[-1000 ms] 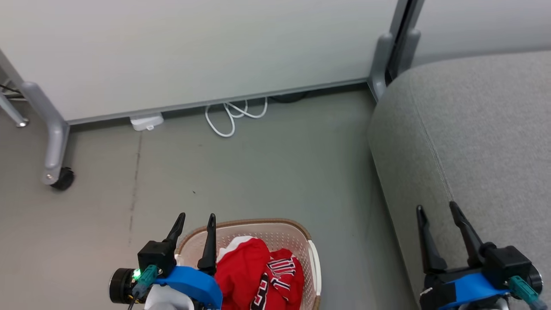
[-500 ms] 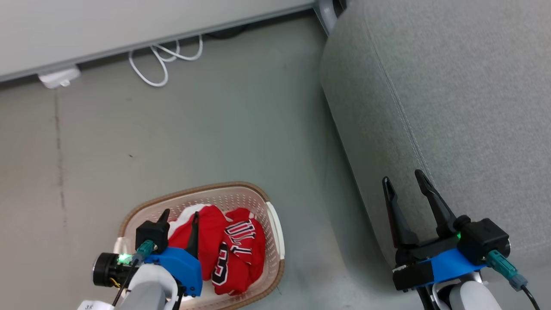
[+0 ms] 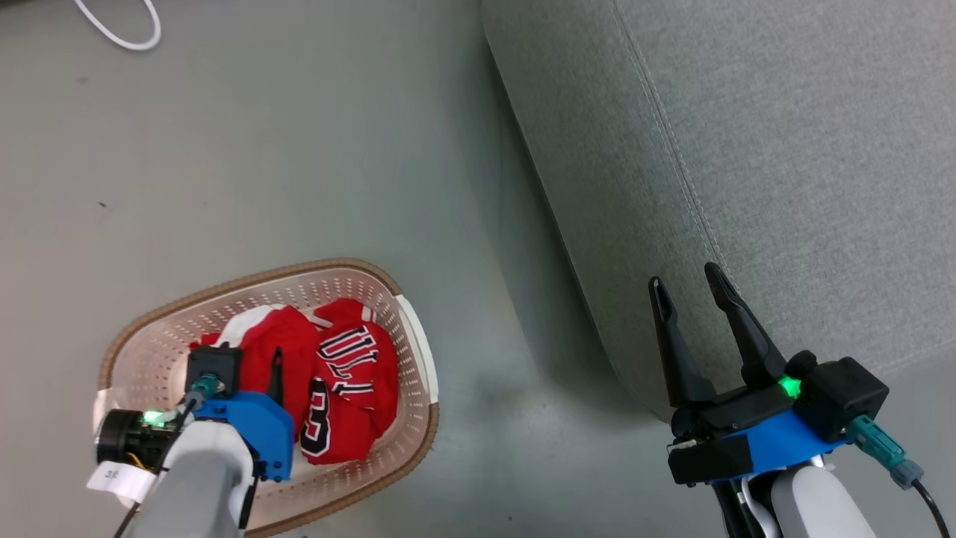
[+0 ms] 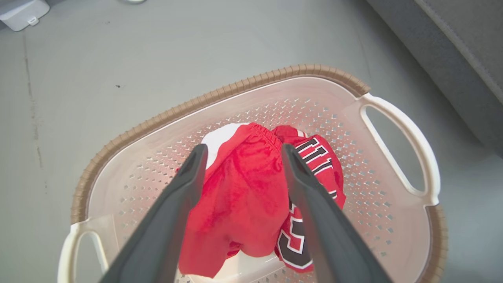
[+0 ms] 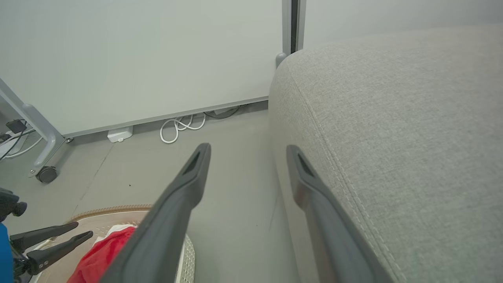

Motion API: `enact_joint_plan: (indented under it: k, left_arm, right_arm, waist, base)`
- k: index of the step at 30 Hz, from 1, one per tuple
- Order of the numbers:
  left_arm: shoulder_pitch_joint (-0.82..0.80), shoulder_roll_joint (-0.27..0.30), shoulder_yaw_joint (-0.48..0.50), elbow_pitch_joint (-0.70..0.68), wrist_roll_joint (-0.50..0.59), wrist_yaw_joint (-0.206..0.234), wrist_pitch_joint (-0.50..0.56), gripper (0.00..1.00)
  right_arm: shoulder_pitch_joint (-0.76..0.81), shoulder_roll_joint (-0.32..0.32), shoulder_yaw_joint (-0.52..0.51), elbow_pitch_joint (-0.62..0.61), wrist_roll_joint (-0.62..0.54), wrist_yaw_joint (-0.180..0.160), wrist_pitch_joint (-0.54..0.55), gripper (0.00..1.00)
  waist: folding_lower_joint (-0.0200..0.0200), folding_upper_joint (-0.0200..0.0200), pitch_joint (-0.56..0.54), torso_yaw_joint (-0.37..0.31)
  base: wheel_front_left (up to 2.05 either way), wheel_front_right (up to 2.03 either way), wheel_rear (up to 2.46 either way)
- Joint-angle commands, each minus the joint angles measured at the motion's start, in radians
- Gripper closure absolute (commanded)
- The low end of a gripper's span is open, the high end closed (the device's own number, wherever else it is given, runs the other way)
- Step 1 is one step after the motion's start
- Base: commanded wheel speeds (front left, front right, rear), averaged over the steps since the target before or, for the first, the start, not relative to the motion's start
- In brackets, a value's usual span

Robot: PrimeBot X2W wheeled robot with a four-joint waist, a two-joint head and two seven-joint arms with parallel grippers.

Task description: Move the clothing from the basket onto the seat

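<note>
Finding: the clothing lies straight ahead of your left gripper, along the line of its own fingers and below them. This gripper hangs over the basket, spread wide and holding nothing. In the left wrist view its two fingers frame the plain red garment, whose gathered edge runs across the gap between them. Whether the tips touch the cloth cannot be told; you should judge them just above it.

The jersey lies touching the plain garment on the side toward the seat, partly behind one finger. The two pieces sit side by side along the basket's long axis, which runs handle to handle, roughly across the head view.

Your right gripper is over the seat's near edge, likewise wide open and empty, well apart from the basket. The left arm is clearly the nearer one for the pick.

The basket stands on the floor to the robot's left of the seat, with a strip of bare floor between them.

Count: two garments, both in the basket; none on the visible part of the seat; one basket; one seat; two grippers.
</note>
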Motion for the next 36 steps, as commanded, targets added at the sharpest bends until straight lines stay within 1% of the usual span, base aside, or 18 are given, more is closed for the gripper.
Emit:
enact_joint_plan:
  k: [1,12,20,27,36]
  left_arm:
    - [-0.030,0.017,0.002,0.011,0.000,0.006,0.002,0.00]
    - [-0.111,0.073,-0.007,0.079,0.001,0.028,-0.002,0.00]
    - [-0.162,0.111,-0.014,0.104,0.002,0.042,0.001,0.00]
    - [-0.206,0.129,-0.019,0.128,-0.006,0.045,0.041,0.00]
    - [-0.216,0.120,-0.011,0.154,-0.036,0.048,0.101,0.00]
  right_arm:
    - [-0.015,-0.001,0.005,-0.008,0.007,0.001,-0.005,0.00]
    - [-0.044,-0.001,0.038,-0.038,0.050,0.001,-0.005,0.00]
    - [-0.059,-0.001,0.068,-0.054,0.062,0.001,-0.005,0.00]
    - [-0.059,-0.001,0.085,-0.064,0.068,0.001,-0.005,0.00]
    - [-0.070,-0.001,0.104,-0.069,0.082,0.001,-0.005,0.00]
  waist:
    - [-0.0002,0.0000,0.041,-0.027]
    - [-0.0002,0.0000,0.152,-0.055]
    - [-0.0002,0.0000,0.209,-0.073]
    - [-0.0002,0.0000,0.246,-0.081]
    - [-0.0002,0.0000,0.273,-0.087]
  base:
    - [0.00,0.00,0.00]
    - [0.00,0.00,0.00]
    - [0.00,0.00,0.00]
    - [0.00,0.00,0.00]
    - [0.00,0.00,0.00]
